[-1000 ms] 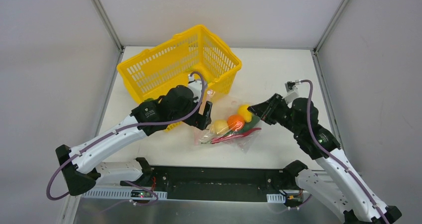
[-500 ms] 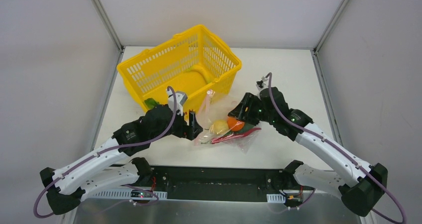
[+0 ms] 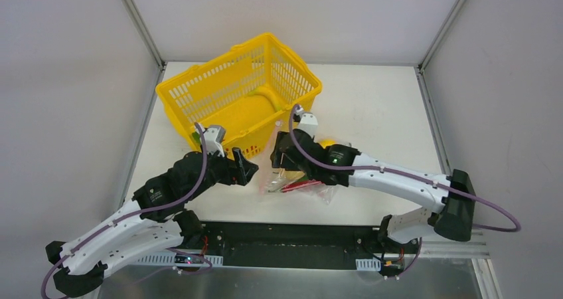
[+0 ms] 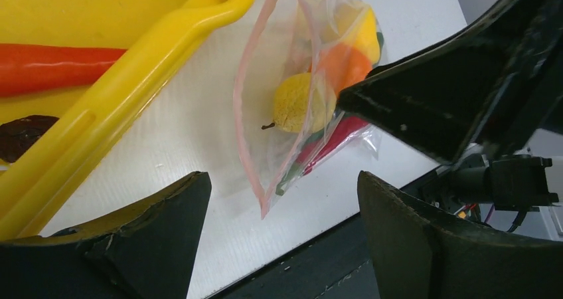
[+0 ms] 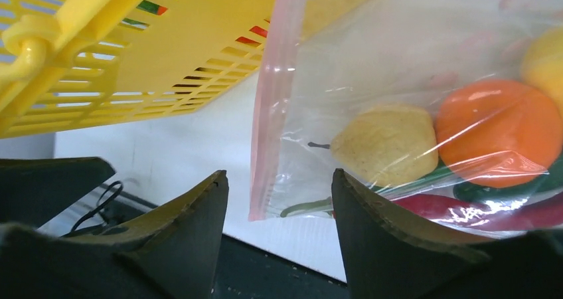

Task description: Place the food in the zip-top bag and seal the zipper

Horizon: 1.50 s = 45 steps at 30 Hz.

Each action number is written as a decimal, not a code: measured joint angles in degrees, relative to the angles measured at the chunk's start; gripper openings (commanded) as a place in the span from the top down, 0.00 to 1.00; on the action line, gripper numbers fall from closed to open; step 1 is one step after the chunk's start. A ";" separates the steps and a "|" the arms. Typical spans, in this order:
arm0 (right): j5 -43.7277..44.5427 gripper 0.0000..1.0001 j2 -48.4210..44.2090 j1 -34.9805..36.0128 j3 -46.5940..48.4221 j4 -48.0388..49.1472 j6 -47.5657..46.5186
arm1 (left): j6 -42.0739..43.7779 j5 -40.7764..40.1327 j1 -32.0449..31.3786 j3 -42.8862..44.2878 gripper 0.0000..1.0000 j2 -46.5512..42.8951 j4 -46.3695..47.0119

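Top external: left gripper [image 3: 244, 171] lies just left of the zip-top bag [image 3: 324, 191]; the right arm hides most of the bag.
Left gripper: jaws spread wide, nothing between them.
Basket [image 4: 166, 40]: yellow, cut off by the frame.
Zipper [image 5: 271, 99]: pink strip between the parted fingers of the right gripper [image 5: 279, 176]; contact unclear.
Food: lemon [image 5: 385, 143], orange fruit [image 5: 498, 129] and red chili [image 5: 465, 209] inside the bag, cropped at right.
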 measured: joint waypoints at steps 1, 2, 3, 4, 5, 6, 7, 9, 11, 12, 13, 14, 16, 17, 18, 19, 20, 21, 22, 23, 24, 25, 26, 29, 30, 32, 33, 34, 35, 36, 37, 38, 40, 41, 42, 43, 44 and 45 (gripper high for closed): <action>1.46 0.38 1.40 0.94 0.83 -0.13 0.20 | 0.11 -0.20 -0.02 0.04 0.17 -0.50 -0.04; 3.43 0.38 3.19 2.05 1.97 -0.48 0.33 | 0.31 -0.20 -0.02 0.26 0.17 -0.79 -0.24; 5.55 0.39 5.09 2.97 3.17 -0.83 0.39 | 0.63 -0.17 -0.02 0.70 0.17 -0.74 -0.55; 7.30 0.40 6.75 3.58 4.22 -1.14 0.42 | 0.98 -0.13 -0.02 1.16 0.18 -0.57 -0.79; 10.10 0.40 9.27 4.39 6.12 -2.14 0.42 | 1.38 -0.11 -0.02 1.77 0.18 -0.33 -0.94; 11.67 0.41 11.02 4.79 7.23 -2.47 0.44 | 1.62 -0.02 -0.02 2.32 0.19 -0.09 -0.96; 13.51 0.42 12.96 5.16 8.70 -3.39 0.50 | 1.75 0.07 -0.02 2.75 0.19 0.04 -0.98; 17.09 0.43 17.03 5.64 11.72 -5.46 0.81 | 1.92 0.22 -0.02 3.30 0.18 -0.07 -1.01; 19.26 0.47 19.67 5.73 13.38 -6.73 0.90 | 2.01 0.24 -0.02 3.37 0.18 -0.57 -1.11; 20.13 0.50 20.68 5.73 13.97 -7.52 0.98 | 2.12 0.22 0.00 3.37 0.18 -1.07 -1.42; 20.70 0.52 21.40 5.73 14.40 -8.15 1.09 | 2.21 0.20 0.00 3.37 0.19 -1.51 -1.70; 21.38 0.54 22.18 5.73 14.99 -8.96 1.29 | 2.34 0.09 -0.02 3.37 0.18 -2.16 -2.10; 22.62 0.61 23.15 5.73 15.96 -10.23 1.68 | 2.67 -0.11 0.00 3.37 0.18 -3.58 -2.89; 22.99 0.66 23.37 5.75 16.17 -10.60 1.75 | 2.82 -0.13 0.00 3.41 0.18 -4.24 -3.19; 23.32 0.70 23.45 5.75 16.20 -10.86 1.88 | 2.93 -0.15 0.00 3.50 0.18 -4.70 -3.48; 23.65 0.73 23.45 5.75 16.20 -11.32 2.08 | 3.04 -0.20 0.00 3.65 0.18 -5.11 -3.76; 24.04 0.78 23.45 5.79 16.22 -11.69 2.32 | 3.10 -0.26 0.00 3.76 0.18 -5.44 -3.96; 24.24 0.86 23.45 5.79 16.22 -11.87 2.45 | 3.19 -0.28 0.00 3.80 0.18 -5.64 -4.02; 24.55 0.92 23.45 5.84 16.22 -12.11 2.71 | 3.21 -0.31 0.00 3.85 0.18 -5.70 -4.07; 24.76 0.97 23.45 5.86 16.22 -12.33 2.84 | 3.26 -0.31 0.00 3.91 0.18 -5.70 -4.15; 24.87 1.00 23.45 5.86 16.22 -12.50 2.80 | 3.26 -0.31 0.00 3.98 0.18 -5.66 -4.33; 24.98 1.00 23.45 5.86 16.22 -12.63 3.10 | 3.28 -0.31 0.00 4.02 0.18 -5.64 -4.55; 25.00 1.00 23.43 5.86 16.20 -12.70 3.04 | 3.30 -0.31 0.00 4.13 0.18 -5.60 -4.81; 24.81 1.00 22.71 5.86 15.56 -12.61 3.10 | 4.04 -0.28 0.00 5.22 0.17 -4.83 -5.70; 24.57 1.00 22.03 5.86 15.02 -12.57 3.06 | 4.46 -0.28 0.00 5.84 0.16 -4.37 -6.14; 24.22 1.00 19.45 5.86 13.07 -12.07 2.91 | 5.14 -0.31 0.00 7.21 0.15 -3.30 -6.93; 24.04 1.00 17.62 5.86 11.65 -11.47 2.75 | 5.68 -0.33 0.00 8.28 0.14 -2.51 -7.50; 23.93 1.00 15.58 5.86 10.16 -10.73 2.47 | 6.21 -0.37 0.00 9.25 0.13 -1.73 -7.76; 23.58 1.00 12.55 5.86 8.09 -9.81 2.08 | 6.78 -0.46 0.00 10.51 0.11 -0.76 -8.20; 23.10 1.00 9.11 5.84 5.88 -8.72 1.62 | 7.48 -0.68 0.00 11.67 0.09 0.11 -8.63; 22.64 1.00 6.03 5.79 4.09 -7.78 1.29 | 8.17 -1.14 0.00 13.20 0.06 1.25 -9.25; 21.84 1.00 2.03 5.62 1.88 -6.43 0.85 | 9.01 -1.70 0.00 14.78 0.04 2.47 -9.68; 20.55 1.00 -5.92 5.07 -1.55 -4.83 0.26 | 10.34 -2.64 0.00 17.51 0.01 4.72 -10.51; 20.02 1.00 -9.51 4.72 -2.64 -4.17 0.11 | 11.28 -3.19 0.00 19.37 0.01 6.29 -10.86; 19.74 1.00 -12.48 4.42 -3.43 -3.52 0.04 | 12.20 -3.32 0.02 21.05 0.01 7.87 -11.04; 19.65 1.00 -14.56 4.13 -3.96 -3.08 0.02 | 12.87 -3.37 0.04 22.69 0.01 9.33 -11.50; 19.56 1.00 -16.74 3.85 -4.52 -2.64 0.00 | 13.84 -3.34 0.20 24.76 0.01 11.13 -11.98; 19.54 1.00 -18.56 3.67 -5.09 -2.25 0.00 | 14.97 -3.17 0.52 27.30 0.01 13.29 -12.55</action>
